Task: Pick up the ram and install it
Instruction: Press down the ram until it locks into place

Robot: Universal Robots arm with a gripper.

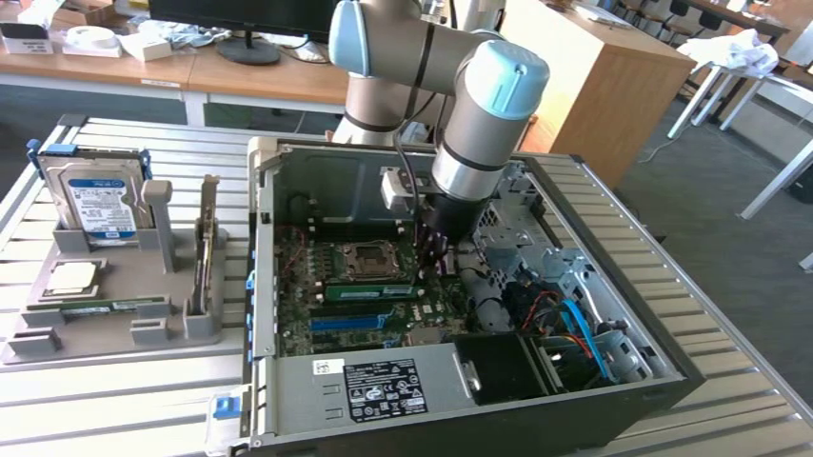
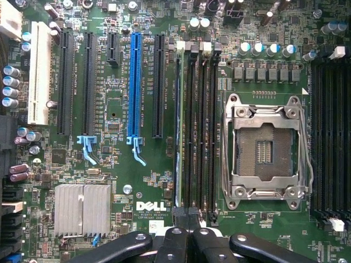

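Observation:
The ram (image 1: 369,289) is a long green stick standing on edge in a memory slot of the motherboard (image 1: 333,319), inside the open computer case (image 1: 420,390). In the wrist view the ram (image 2: 177,126) appears edge-on in the slot closest to the blue expansion slot (image 2: 134,82). My gripper (image 1: 436,270) hangs down into the case at one end of that stick. Its black fingers (image 2: 176,244) are shut together, with the gripper (image 2: 189,222) just over the end of the memory slots. I cannot tell whether the tips touch the ram.
An empty processor socket (image 2: 266,148) lies beside the memory slots, and a finned heatsink (image 2: 82,208) sits near the blue slot. Left of the case, a grey holder (image 1: 114,328) carries a hard drive (image 1: 102,195), a square chip (image 1: 72,278) and a thin green strip (image 1: 112,307).

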